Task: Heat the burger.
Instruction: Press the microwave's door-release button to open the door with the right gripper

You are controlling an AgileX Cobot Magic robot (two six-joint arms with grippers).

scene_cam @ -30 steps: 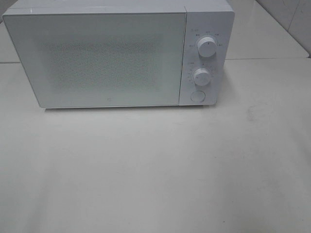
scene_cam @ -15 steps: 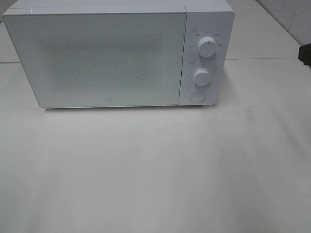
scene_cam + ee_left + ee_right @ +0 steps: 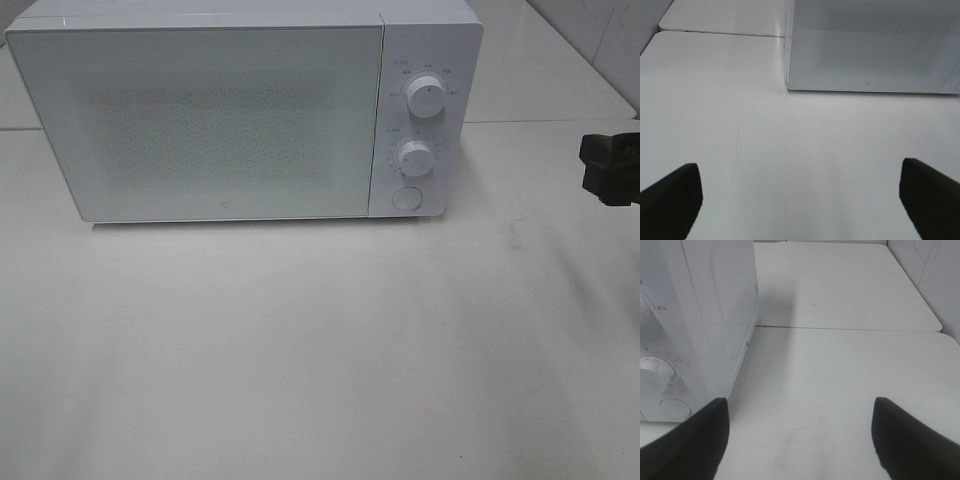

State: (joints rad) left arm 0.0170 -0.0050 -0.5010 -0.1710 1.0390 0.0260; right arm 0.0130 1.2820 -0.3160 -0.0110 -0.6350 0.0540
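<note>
- Microwave (image 3: 230, 120), door closed, fills the upper left of the high view, on a white table (image 3: 320, 350).
- Left gripper (image 3: 797, 169): fingers spread wide, empty.
- Right gripper (image 3: 800, 402): fingers spread wide, empty, at the right edge of the high view.
- Burger: its place cannot be told.

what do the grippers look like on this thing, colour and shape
Both are plain black. The left gripper shows two blunt, wedge-shaped fingers with a matte finish; the right gripper has the same dark, rounded wedges. From the high camera, only a black blocky end of the right arm shows. No cables, markings or labels are visible.
</note>
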